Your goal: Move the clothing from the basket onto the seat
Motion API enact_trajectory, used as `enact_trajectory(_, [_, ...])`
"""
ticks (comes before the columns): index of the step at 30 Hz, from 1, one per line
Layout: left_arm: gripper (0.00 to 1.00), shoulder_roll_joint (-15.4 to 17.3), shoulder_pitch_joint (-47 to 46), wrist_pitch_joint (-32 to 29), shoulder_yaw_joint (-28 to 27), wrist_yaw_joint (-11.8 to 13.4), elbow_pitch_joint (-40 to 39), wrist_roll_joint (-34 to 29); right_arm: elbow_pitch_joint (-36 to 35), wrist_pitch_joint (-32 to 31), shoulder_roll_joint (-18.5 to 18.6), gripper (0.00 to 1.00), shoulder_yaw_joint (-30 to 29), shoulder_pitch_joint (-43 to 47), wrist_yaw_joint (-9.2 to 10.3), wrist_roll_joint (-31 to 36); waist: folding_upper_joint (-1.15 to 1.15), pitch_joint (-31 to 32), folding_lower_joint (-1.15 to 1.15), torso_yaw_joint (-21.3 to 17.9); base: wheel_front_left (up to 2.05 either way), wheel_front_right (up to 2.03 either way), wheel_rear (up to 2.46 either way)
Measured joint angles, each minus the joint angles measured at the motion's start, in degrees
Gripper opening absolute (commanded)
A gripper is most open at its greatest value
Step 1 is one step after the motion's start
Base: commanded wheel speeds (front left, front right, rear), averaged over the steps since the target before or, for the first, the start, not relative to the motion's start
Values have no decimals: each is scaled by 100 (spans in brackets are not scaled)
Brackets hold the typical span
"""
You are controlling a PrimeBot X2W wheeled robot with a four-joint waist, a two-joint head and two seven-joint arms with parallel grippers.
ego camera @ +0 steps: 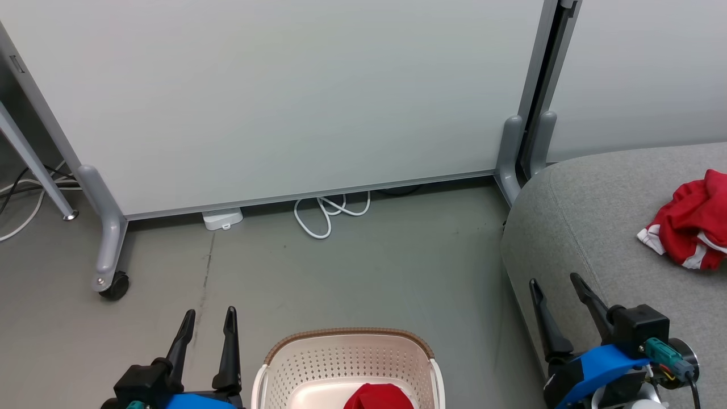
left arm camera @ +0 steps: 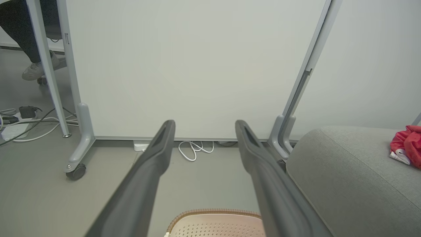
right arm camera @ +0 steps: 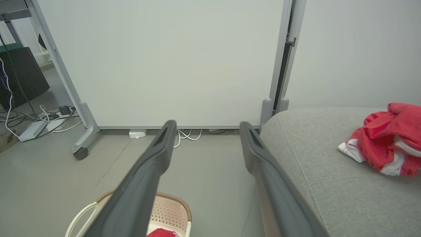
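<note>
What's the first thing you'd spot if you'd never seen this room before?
The bright red clothing bunched on the grey sofa at the right jumps out. A second red piece peeks from the white basket at the bottom, between the left gripper and right gripper, both open.

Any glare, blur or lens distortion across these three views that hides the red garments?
Head view: even soft light, no glare; the red garment in the basket is cropped by the bottom edge. Left wrist view: partition posts lean apart, wide-angle; the near fingers look soft. Right wrist view: the garment on the sofa is sharp.
</note>
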State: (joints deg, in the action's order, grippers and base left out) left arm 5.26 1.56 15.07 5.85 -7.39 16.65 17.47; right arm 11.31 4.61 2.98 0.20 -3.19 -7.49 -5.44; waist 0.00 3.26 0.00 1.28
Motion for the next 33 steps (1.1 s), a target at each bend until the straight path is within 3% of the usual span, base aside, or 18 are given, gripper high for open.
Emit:
enact_trajectory(22, [100,119,-56,0,291,0,140,114,-53,-18,-4,100,148,13,0,-122,0,-244,1,-34,0,0,0])
enact_trajectory(33, [100,197,-712,0,923,0,520,305,-197,79,-8,100,502,-537,0,-122,0,-1103,1,-239,0,0,0])
